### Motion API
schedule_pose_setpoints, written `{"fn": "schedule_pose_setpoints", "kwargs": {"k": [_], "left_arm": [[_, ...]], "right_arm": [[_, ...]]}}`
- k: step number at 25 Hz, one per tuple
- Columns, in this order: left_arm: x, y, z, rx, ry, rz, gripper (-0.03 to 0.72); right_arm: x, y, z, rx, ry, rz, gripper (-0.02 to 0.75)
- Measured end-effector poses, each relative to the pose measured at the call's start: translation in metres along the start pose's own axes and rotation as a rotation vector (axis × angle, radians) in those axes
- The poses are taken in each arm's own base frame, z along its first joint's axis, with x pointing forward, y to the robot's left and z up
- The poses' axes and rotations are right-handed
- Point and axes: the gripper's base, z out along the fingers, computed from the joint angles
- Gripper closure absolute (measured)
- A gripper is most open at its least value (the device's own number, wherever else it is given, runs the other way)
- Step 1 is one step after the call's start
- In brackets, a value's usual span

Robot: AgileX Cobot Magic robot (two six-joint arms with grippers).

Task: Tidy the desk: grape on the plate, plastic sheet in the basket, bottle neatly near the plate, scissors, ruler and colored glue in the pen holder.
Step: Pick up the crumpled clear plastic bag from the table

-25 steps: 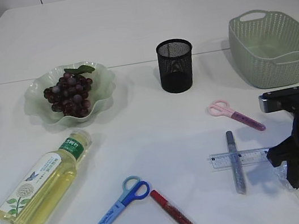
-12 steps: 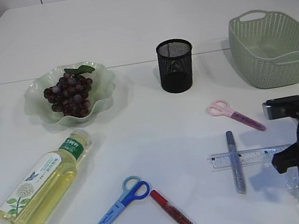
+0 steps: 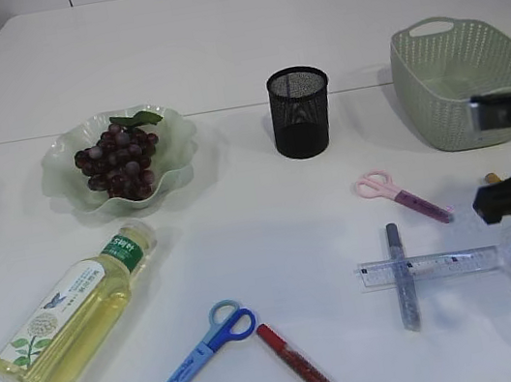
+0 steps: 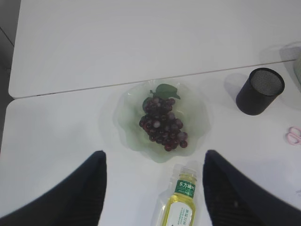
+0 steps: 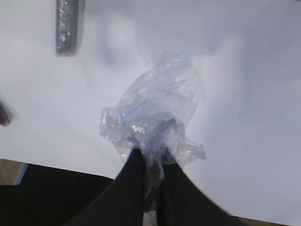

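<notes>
A: What has changed since a second ago?

B: The right arm has risen and moved toward the basket (image 3: 468, 82); it no longer covers the ruler's (image 3: 430, 267) right end. The right gripper (image 5: 151, 162) has pressed its fingers together on the crumpled plastic sheet (image 5: 155, 113), which now hangs from them above the table (image 3: 273, 237).

A: And the surface?

B: One white tabletop with a seam running across it and pale wall panels behind. The grape (image 3: 120, 160) lies on the green plate (image 3: 62, 150). The bottle (image 3: 75, 314) lies on its side in front of the plate. The black mesh pen holder (image 3: 301, 111) stands near the middle. Blue scissors (image 3: 204, 350) lie beside a red glue stick (image 3: 305, 369), pink scissors (image 3: 401, 195) lie nearer the basket, and a silver glue stick (image 3: 402, 274) crosses the ruler.

A: The arms?

B: The right one stands at the right edge, just beside the ruler's end. The left gripper (image 4: 153, 188) hovers with fingers spread wide, holding nothing, above the plate and bottle cap.
</notes>
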Motion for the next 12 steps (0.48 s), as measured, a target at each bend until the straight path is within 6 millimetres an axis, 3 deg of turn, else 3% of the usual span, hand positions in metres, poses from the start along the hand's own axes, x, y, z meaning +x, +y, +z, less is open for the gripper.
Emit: {"fn": "schedule_pose_setpoints", "kwargs": {"k": [6,12], "left_arm": [[0.0,0.0,0.0,0.0,0.0,0.0,0.219],[0.0,0.0,0.0,0.002,0.0,-0.001,0.22]], "right_arm": [[-0.02,0.006,-0.053,0.035,-0.128,0.005,0.702],[-0.059,0.008,-0.105,0.117,-0.312,0.008,0.702]]}}
